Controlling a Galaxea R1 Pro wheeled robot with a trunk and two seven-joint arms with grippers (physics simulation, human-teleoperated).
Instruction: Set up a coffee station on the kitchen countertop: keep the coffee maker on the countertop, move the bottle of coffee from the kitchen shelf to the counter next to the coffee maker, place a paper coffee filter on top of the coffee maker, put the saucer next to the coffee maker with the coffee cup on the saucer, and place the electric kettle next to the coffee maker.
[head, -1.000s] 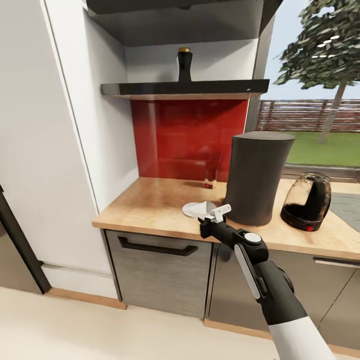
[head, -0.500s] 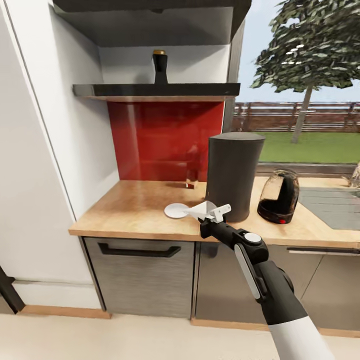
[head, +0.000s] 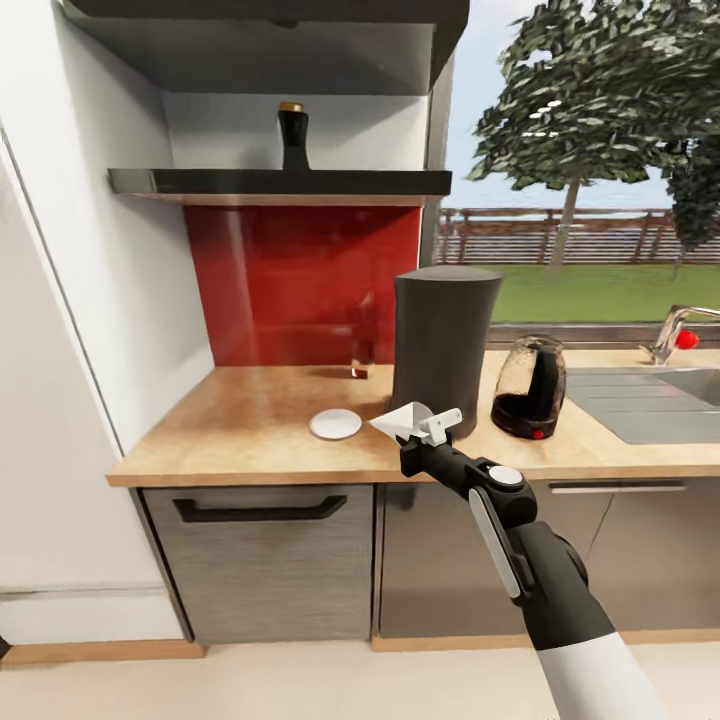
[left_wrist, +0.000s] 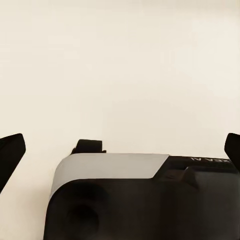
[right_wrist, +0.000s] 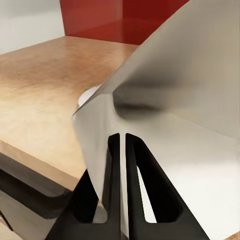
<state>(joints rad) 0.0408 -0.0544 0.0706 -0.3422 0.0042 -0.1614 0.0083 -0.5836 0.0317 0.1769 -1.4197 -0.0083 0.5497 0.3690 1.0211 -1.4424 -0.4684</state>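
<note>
The step in hand is the filter one: the right gripper (head: 432, 428) is closed on the paper filter (head: 405, 418), and in the right wrist view the 2 black fingers (right_wrist: 114, 165) press together with the white sheet (right_wrist: 165, 115) pinched between them and fanning out beyond their tips. The gripper hangs in front of the countertop (head: 240, 425) edge, with the filter's pointed end aimed away from the wrist toward the saucer (head: 335, 424), which lies just beyond and to the left of the fingertips. The coffee maker (head: 443, 350) stands just behind the gripper and rises well above it, its flat top bare, so the filter is not yet placed. The kettle (head: 527, 388) sits beyond the gripper to its right, near the coffee maker. The bottle (head: 292, 137) is on the shelf (head: 280, 183), high above and to the left of the gripper, so that step looks undone too; I cannot make out a cup. The left gripper (left_wrist: 120, 150) shows its 2 dark tips far apart over a plain pale surface, so it is spread and holds nothing. My judgement is that the next move calls for lifting the right gripper above the coffee maker's top, carrying the filter over its middle, then lowering and letting go so that the paper rests flat and does not slide off the rim.
</note>
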